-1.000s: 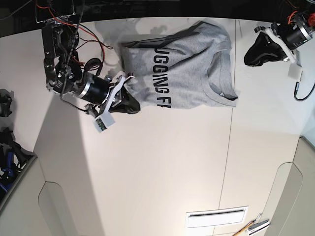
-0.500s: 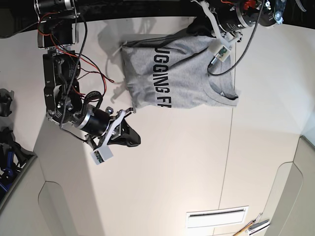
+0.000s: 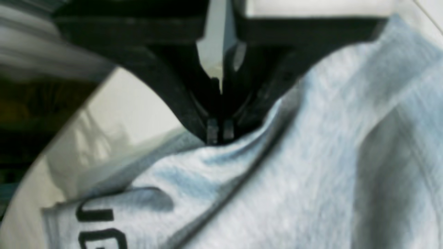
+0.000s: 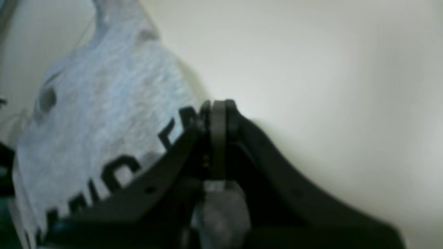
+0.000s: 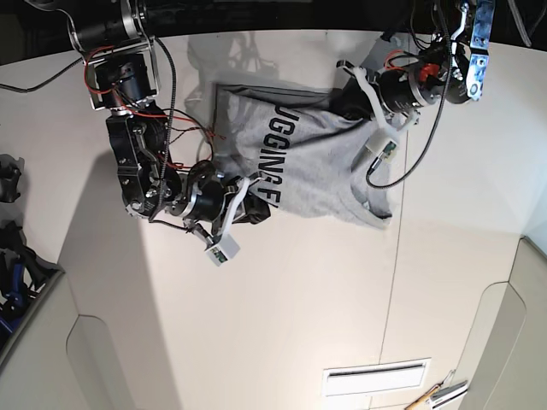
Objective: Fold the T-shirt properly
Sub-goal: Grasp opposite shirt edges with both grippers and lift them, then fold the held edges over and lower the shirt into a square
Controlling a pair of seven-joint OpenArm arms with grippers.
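The grey T-shirt (image 5: 316,162) lies rumpled at the back middle of the white table (image 5: 282,299), black lettering up. My left gripper (image 5: 346,96) is at the shirt's far right corner. In the left wrist view it (image 3: 219,133) is shut on a pinched ridge of the T-shirt (image 3: 311,173). My right gripper (image 5: 261,209) sits at the shirt's near edge by the lettering. In the right wrist view it (image 4: 218,105) is shut, its tips just beside the edge of the T-shirt (image 4: 104,114), with no cloth seen between them.
The table's dark back edge (image 5: 282,17) runs just behind the shirt. Black gear (image 5: 8,179) sits at the left edge. A white slotted plate (image 5: 376,376) and a tool (image 5: 436,395) lie at the near right. A seam (image 5: 395,282) crosses the table.
My right gripper moved up from the bare table to the shirt's near edge. The left gripper came down onto the shirt's far right corner, and the cloth there has bunched and shifted.
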